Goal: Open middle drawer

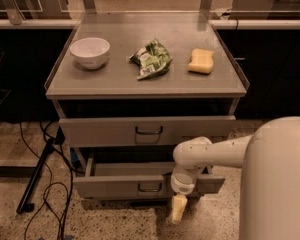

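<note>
The middle drawer is a grey flat front with a small dark loop handle. It stands pulled out well beyond the drawer above, with its inside showing behind the front. My gripper hangs in front of this drawer front, just right of and below the handle, with its cream tip pointing down towards the floor. My white arm reaches in from the right. The lowest drawer is hidden under the pulled-out middle one.
The top drawer is slightly out. On the cabinet top sit a white bowl, a green snack bag and a yellow sponge. Black cables and a stand leg lie on the floor at left.
</note>
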### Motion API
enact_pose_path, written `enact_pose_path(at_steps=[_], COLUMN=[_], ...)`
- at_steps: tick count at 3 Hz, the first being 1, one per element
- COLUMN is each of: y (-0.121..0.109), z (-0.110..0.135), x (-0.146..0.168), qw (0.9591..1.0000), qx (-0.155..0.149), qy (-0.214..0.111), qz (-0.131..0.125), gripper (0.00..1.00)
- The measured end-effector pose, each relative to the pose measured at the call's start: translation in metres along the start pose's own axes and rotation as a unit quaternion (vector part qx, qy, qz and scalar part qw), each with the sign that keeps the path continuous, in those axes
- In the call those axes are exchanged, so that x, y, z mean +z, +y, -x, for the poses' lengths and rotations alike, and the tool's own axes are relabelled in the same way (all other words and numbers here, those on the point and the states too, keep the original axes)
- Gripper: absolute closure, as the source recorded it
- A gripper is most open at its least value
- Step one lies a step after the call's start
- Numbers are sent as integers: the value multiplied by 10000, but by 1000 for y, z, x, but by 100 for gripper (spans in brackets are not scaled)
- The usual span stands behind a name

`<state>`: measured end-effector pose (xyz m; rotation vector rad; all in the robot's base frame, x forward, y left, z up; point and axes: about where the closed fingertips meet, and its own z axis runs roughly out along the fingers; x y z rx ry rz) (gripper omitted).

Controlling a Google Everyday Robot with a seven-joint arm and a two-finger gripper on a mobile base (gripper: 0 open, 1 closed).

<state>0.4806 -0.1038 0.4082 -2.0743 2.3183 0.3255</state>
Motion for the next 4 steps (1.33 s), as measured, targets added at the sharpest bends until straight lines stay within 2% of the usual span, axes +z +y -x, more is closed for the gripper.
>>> enact_pose_path(at_steps=[1,2,3,4], y=[5,44,119,121], z=[-4,-29,-81,-83], x=[0,-3,-18,-19], qw=[10000,9996,9972,9971], qx=[20,196,574,586], qy=[5,16,74,80], qz=[38,206,482,487], gripper=[0,0,0,0])
